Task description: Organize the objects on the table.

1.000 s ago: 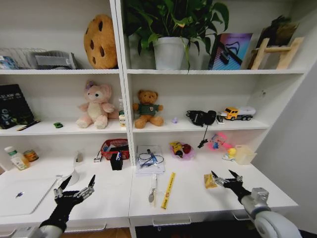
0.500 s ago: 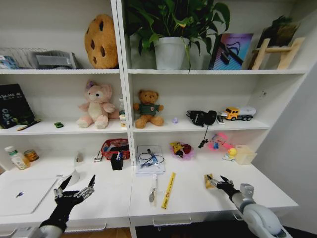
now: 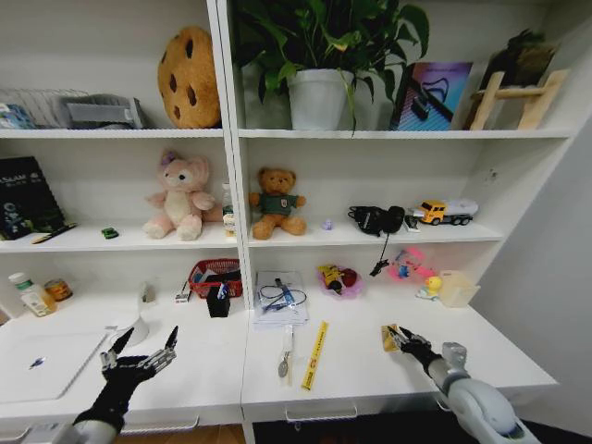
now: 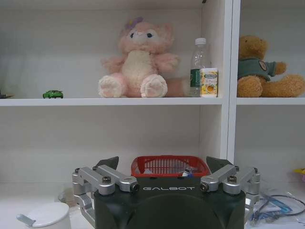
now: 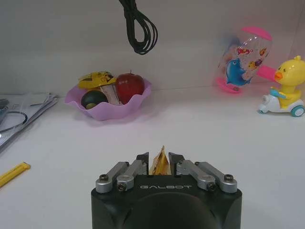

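My right gripper point(image 3: 404, 339) is low over the right part of the white table point(image 3: 361, 379), shut on a small yellow packet point(image 3: 389, 338). In the right wrist view the packet point(image 5: 159, 163) stands on edge between the two close-set fingers point(image 5: 141, 160). The left gripper point(image 3: 141, 351) hovers open above the left part of the table, beside the silver laptop point(image 3: 42, 363), holding nothing. A yellow ruler point(image 3: 315, 354) lies mid-table. The tiny green toy car point(image 4: 53, 94) sits on the shelf above.
A red basket point(image 3: 215, 276), papers with a cable point(image 3: 280, 298) and a purple bowl of toy food point(image 5: 108, 100) line the back of the table. A duck toy point(image 5: 285, 87) and a clear box point(image 3: 457, 288) stand at the far right. A white lidded cup point(image 4: 46, 214) is near the left gripper.
The right gripper has moved down and a little left to the yellow packet and its fingers have closed from wide open onto it. The left arm has not moved.
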Available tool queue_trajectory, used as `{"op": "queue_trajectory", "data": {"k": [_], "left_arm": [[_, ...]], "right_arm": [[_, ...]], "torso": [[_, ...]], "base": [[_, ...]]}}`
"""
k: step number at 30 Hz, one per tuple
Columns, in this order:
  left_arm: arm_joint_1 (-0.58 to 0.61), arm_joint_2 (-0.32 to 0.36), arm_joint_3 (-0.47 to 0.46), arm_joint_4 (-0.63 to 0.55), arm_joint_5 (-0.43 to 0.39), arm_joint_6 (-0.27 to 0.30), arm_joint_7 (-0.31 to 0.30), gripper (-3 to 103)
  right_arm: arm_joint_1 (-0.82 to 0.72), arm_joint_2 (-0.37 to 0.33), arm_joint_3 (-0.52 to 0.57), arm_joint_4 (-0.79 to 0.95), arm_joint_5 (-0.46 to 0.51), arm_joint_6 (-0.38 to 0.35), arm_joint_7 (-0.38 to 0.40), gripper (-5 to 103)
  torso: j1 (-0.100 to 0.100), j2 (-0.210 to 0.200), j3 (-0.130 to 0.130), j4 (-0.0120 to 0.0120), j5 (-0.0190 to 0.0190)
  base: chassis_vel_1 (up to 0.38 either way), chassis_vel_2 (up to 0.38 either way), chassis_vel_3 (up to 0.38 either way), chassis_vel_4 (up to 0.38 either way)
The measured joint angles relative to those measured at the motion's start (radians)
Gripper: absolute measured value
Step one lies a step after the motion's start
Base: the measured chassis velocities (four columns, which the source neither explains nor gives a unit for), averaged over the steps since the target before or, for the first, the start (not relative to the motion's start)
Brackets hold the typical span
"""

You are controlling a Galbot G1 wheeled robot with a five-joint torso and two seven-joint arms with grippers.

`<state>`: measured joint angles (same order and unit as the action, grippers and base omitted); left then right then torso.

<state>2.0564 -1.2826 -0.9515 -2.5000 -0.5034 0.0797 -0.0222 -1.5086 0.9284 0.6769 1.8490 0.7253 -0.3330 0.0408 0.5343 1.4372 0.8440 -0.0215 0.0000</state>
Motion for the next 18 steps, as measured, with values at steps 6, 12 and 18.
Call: {"op": "queue_trajectory", "data": {"k": [6, 12, 18], "left_arm": [[0.0, 0.0, 0.0, 0.0, 0.0, 0.0, 0.0, 100], [0.0, 0.0, 0.0, 0.0, 0.0, 0.0, 0.0, 100], [0.0, 0.0, 0.0, 0.0, 0.0, 0.0, 0.0, 100]], "right_arm": [[0.015, 0.004, -0.013, -0.012, 0.0, 0.0, 0.0, 7], [0.035, -0.002, -0.009, -0.005, 0.003, 0.018, -0.006, 0], [0.161, -0.022, -0.043, -0.011, 0.056, 0.022, -0.061, 0]], "torso": [[0.0, 0.0, 0.0, -0.0001, 0.0], [0.0, 0.0, 0.0, -0.0004, 0.0001], [0.0, 0.0, 0.0, -0.0001, -0.0002]], "base": [[0.0, 0.0, 0.0, 0.0], [0.0, 0.0, 0.0, 0.0], [0.0, 0.0, 0.0, 0.0]]}}
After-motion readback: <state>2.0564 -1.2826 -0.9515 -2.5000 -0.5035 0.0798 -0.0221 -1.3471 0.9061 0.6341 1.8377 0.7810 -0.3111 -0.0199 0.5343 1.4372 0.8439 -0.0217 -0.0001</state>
